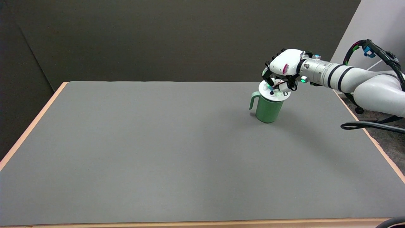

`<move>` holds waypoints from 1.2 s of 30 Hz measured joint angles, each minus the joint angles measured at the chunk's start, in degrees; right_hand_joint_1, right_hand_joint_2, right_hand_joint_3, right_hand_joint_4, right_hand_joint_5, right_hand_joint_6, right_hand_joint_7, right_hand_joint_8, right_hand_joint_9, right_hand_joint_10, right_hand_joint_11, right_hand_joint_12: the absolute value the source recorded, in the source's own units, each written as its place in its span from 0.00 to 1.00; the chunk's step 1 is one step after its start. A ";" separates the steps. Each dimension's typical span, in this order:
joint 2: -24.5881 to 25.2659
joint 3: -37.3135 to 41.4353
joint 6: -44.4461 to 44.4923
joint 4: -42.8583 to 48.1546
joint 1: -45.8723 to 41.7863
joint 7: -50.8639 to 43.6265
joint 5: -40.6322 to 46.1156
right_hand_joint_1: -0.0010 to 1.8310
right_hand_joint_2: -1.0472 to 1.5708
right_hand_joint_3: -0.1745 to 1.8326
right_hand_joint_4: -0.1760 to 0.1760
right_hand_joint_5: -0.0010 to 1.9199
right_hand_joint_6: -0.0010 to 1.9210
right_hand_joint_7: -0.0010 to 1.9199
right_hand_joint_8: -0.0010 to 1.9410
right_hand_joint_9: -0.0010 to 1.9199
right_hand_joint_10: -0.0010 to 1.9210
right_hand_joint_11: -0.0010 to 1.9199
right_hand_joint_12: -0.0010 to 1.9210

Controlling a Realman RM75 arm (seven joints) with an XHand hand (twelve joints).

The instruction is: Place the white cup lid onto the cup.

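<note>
A green cup (267, 110) with a handle on its left side stands upright on the grey table top (158, 152), toward the far right. The white lid (279, 97) lies across the cup's mouth, with a small dark knob showing on top. My right hand (282, 70) hovers right over it, palm down. Its fingers curl down onto the lid's far edge and its thumb onto the top, so the hand still grips the lid. The far part of the lid is hidden under the fingers.
The table's pale wooden edge (376, 144) runs along the right side, close to the cup. A black cable (364, 125) lies beyond that edge. A dark wall stands behind the table.
</note>
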State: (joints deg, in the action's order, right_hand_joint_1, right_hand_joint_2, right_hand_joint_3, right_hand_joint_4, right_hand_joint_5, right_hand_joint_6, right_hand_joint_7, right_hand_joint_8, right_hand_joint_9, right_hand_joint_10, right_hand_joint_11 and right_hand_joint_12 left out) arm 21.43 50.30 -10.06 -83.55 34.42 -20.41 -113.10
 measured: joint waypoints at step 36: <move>0.23 -1.10 3.44 1.12 -1.32 0.03 0.35 0.47 0.68 0.56 1.00 0.36 0.11 0.44 0.12 0.50 0.18 0.47 0.48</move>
State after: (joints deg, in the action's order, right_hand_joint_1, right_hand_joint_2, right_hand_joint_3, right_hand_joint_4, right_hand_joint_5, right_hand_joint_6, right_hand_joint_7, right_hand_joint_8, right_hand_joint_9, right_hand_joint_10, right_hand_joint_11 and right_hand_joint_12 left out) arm 21.66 49.20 -6.62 -82.43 33.11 -20.38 -112.75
